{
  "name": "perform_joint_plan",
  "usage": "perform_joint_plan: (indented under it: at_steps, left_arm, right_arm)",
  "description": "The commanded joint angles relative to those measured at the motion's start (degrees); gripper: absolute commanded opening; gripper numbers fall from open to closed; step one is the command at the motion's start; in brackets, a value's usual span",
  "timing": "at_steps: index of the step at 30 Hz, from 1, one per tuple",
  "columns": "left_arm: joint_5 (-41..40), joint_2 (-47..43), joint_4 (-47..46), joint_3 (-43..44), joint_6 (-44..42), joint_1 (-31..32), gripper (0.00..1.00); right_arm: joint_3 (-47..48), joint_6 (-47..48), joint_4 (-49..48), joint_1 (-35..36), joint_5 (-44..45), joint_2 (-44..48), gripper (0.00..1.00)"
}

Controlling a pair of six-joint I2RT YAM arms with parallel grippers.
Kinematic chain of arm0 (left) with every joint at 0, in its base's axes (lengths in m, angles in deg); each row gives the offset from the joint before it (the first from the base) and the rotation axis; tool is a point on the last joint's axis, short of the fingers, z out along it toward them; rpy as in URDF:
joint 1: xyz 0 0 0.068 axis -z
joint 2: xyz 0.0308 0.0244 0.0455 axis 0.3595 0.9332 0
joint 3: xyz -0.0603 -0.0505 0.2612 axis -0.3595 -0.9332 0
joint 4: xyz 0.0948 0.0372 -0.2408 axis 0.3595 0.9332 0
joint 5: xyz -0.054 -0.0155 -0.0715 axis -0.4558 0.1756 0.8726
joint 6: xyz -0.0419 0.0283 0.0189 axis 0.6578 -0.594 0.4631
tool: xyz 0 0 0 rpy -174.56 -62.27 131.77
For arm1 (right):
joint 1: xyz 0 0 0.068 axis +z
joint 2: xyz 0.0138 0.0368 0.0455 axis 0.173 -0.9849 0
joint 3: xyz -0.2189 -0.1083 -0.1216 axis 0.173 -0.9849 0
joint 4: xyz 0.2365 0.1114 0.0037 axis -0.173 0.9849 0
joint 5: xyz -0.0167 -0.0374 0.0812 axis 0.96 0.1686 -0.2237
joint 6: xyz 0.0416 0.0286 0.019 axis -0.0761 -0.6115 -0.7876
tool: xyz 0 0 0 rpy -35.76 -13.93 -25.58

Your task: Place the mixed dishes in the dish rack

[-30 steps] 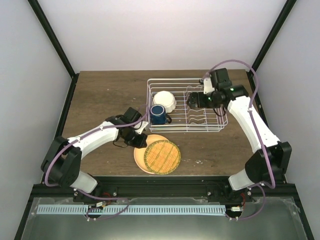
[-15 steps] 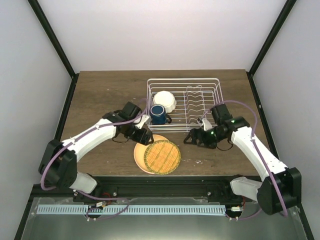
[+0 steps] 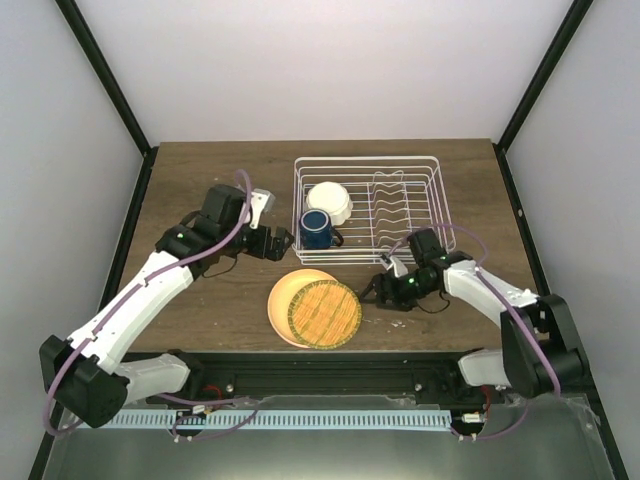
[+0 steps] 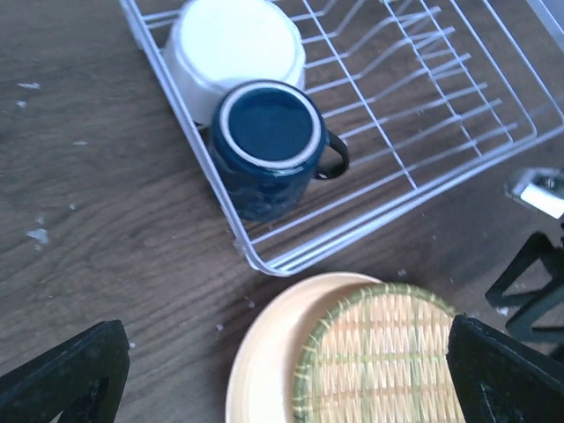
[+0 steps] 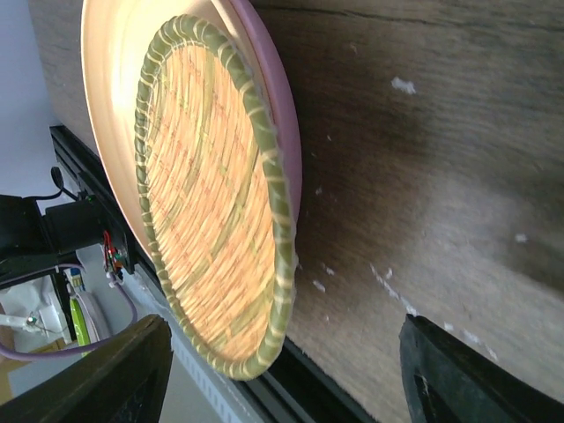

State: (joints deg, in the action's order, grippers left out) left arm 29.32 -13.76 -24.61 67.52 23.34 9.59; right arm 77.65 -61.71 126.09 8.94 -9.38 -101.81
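The white wire dish rack holds the white scalloped bowl and, next to it, the dark blue mug. In front of the rack the orange plate lies on the table with a woven straw disc on top. A pink plate rim shows underneath. My left gripper hovers open left of the mug, holding nothing. Low beside the stack's right edge is my right gripper, open, the disc's rim between its fingers.
The rack's upright dividers on its right half stand bare. Brown wooden tabletop stretches left of the rack. The stack sits close to the table's near edge and the black rail there.
My left gripper opened and drew back up and to the left. The right arm swung from over the rack down to the table beside the plates, its jaws narrowing somewhat.
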Motion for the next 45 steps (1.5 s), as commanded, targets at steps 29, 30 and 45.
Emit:
perform_joint_plan:
  at_steps: [29, 30, 45]
  left_arm:
    - [-1.3, -0.7, 2.0, -0.1, 0.9, -1.4, 1.0]
    - [-1.3, -0.7, 2.0, -0.2, 0.9, -1.4, 1.0]
    - [-0.7, -0.7, 0.5, -2.3, 0.7, -1.9, 1.0]
  right_arm:
    - [-3.3, 0.2, -18.0, 7.0, -1.0, -10.1, 0.37]
    - [-3.0, 0.5, -17.7, 7.0, -0.5, -10.1, 0.35]
    - [1.3, 1.5, -8.0, 7.0, 3.6, -5.3, 0.12]
